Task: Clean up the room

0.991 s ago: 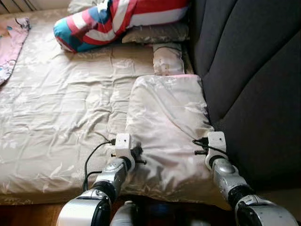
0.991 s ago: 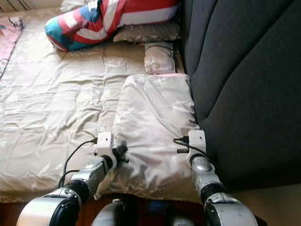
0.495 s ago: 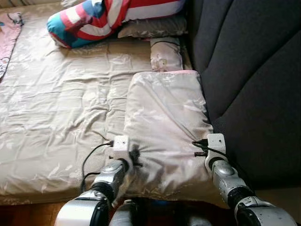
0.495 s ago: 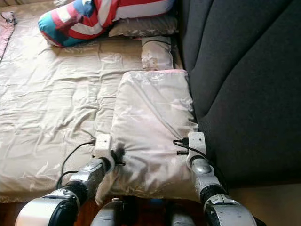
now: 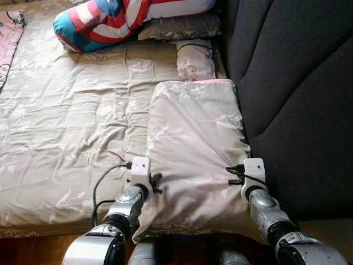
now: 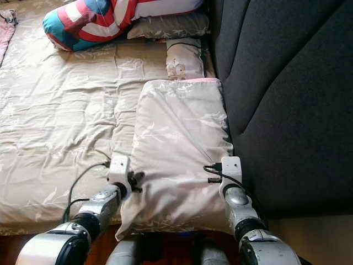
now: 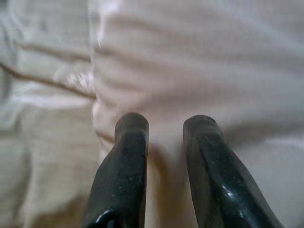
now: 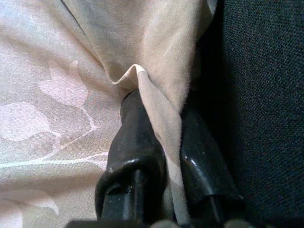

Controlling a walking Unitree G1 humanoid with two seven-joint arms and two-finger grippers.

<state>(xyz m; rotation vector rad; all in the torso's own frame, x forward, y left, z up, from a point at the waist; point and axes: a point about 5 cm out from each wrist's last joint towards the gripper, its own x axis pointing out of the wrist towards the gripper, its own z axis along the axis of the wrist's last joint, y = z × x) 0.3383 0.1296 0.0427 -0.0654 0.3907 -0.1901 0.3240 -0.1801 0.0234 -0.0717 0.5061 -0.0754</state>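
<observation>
Head camera, looking down on a bed (image 5: pixel 66 121) covered by a wrinkled beige sheet with a pale leaf print. At the far left edge lies a strip of pink cloth (image 5: pixel 8 41). At the far end of the bed, a long bolster (image 5: pixel 118 19) in red, white and blue stripes rests behind a grey-brown pillow (image 5: pixel 179 26); just beside these, nearer the robot, a small beige cushion (image 5: pixel 196 59) lies against the headboard side.

Centre: a large beige pillow (image 5: pixel 193 149) with the same leaf print lies lengthwise on the sheet, its far edge showing a thin pink trim, its near edge overhanging the foot of the bed.

The left gripper (image 7: pixel 164 130) sits at the pillow's near left corner. In the left wrist view its two black fingers (image 7: pixel 130 142) stand apart with a gap between them, tips above the pillow fabric; nothing is pinched between them.

The right gripper (image 8: pixel 159 128) is at the pillow's near right corner, beside the dark upholstered panel (image 5: pixel 298 94). In the right wrist view its fingers (image 8: pixel 135 137) are closed on a fold of the pillow fabric, which rises between them to a small peak.

Right: the dark grey padded panel runs the length of the bed, touching the pillow's right edge.
</observation>
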